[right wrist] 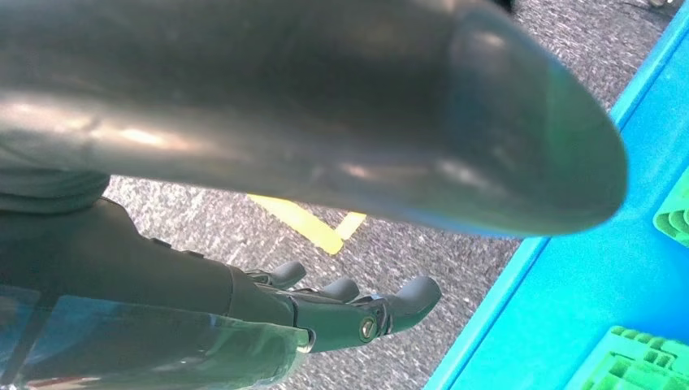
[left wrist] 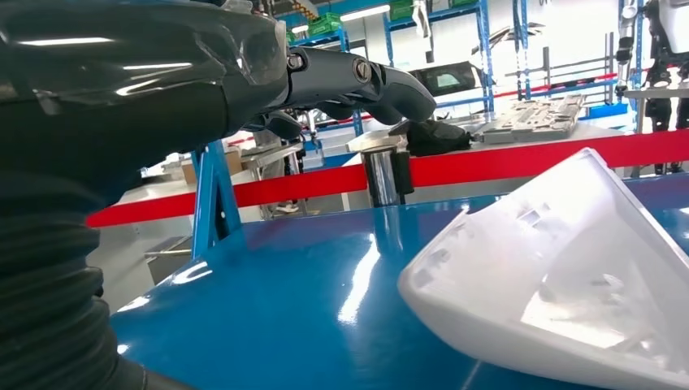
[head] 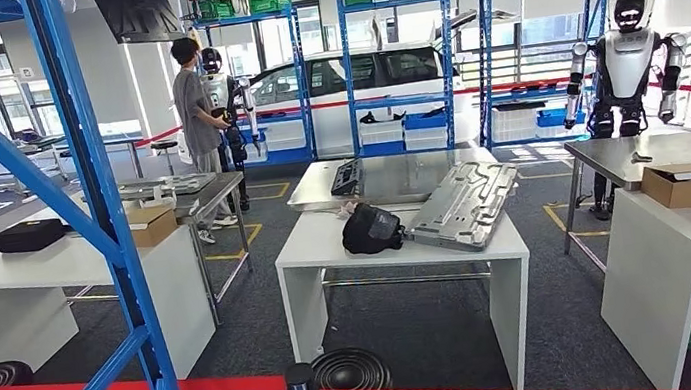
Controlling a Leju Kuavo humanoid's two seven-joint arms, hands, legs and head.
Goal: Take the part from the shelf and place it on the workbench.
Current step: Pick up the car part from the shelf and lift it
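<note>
Left robot hand (left wrist: 357, 81), seen from the left wrist camera, extends over the glossy blue shelf (left wrist: 309, 292) with fingers stretched out and apart, holding nothing. Just beside it on the shelf surface lies the white plastic part (left wrist: 561, 276), a wedge-shaped moulding, not touched by the hand. Beyond the shelf edge run a red barrier tape (head: 245, 382) and, past it, the white counter (head: 328, 243), which carries a black bag (head: 371, 229) and a grey metal panel (head: 464, 205). Right robot hand (right wrist: 349, 313), seen from the right wrist camera, hangs above grey speckled floor (right wrist: 406, 244) with a yellow marking (right wrist: 313, 223), fingers loosely extended and holding nothing, near a blue shelf edge (right wrist: 569, 309) and a green crate (right wrist: 642, 361).
</note>
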